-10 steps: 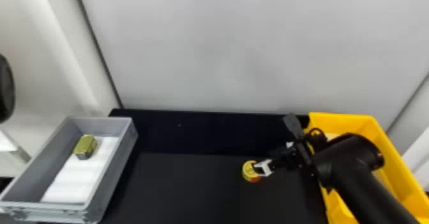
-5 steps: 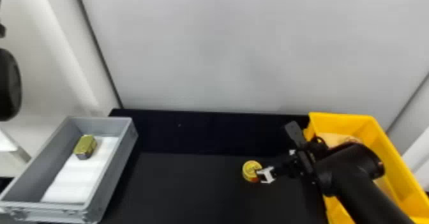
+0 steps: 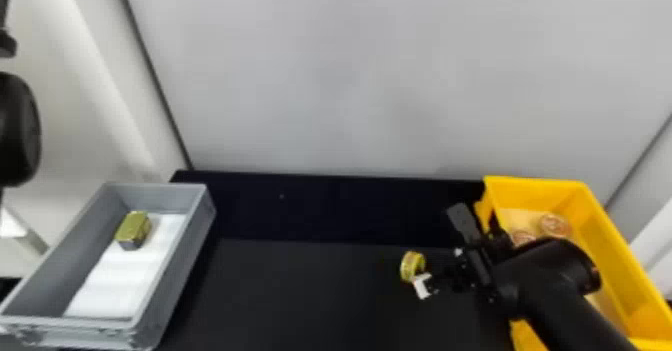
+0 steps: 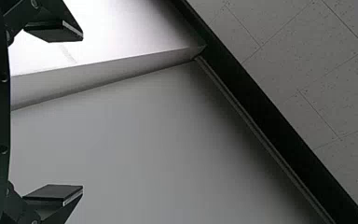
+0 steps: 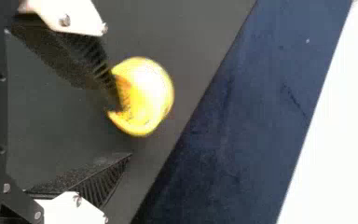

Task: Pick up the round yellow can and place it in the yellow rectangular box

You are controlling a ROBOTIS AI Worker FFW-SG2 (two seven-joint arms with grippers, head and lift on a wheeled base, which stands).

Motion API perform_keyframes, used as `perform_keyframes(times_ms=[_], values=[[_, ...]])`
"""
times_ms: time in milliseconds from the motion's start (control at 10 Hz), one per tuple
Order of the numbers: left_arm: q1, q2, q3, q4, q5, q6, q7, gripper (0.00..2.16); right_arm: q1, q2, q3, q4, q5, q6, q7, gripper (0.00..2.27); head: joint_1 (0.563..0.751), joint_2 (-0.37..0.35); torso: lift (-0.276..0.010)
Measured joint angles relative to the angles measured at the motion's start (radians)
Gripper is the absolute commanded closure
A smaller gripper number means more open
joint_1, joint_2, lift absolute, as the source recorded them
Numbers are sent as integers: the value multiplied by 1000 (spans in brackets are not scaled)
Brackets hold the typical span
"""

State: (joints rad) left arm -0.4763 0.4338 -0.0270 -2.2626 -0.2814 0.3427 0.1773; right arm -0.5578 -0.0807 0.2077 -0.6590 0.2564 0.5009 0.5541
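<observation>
Left gripper (image 4: 82, 113), raised at the left, with fingers spread; right gripper (image 5: 125, 132), low over the table (image 3: 300, 295), fingers likewise apart; can (image 3: 412, 265) tilted at one fingertip, apparently ungripped; yellow box (image 3: 595, 225), reaching farther back. Left to do: grasp, lift, placing.

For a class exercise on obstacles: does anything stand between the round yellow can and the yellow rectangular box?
Yes: the right gripper and its arm lie between the can and the yellow box, whose left side wall also stands there. I see no other obstacle.
</observation>
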Motion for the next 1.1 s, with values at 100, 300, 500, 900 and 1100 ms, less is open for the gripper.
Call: perform_keyframes(times_ms=[100,300,500,900,1100], values=[[-1,-1,-1,1,-1,-1,0,127,0,4,-2,5,0,2,0,216,663,54,-10],[-1,-3,-1,2,-1,-2,1,127,2,10,0,11,-1,2,2,217,663,54,-10],[-1,-1,0,1,-1,-2,1,127,4,13,2,-2,-2,2,4,217,663,54,-10],[18,12,17,-16,-1,6,-1,127,36,-9,36,-253,-8,135,19,217,663,54,-10],[20,16,19,-20,-1,11,-2,127,37,-14,48,-340,-26,166,19,217,663,54,-10]])
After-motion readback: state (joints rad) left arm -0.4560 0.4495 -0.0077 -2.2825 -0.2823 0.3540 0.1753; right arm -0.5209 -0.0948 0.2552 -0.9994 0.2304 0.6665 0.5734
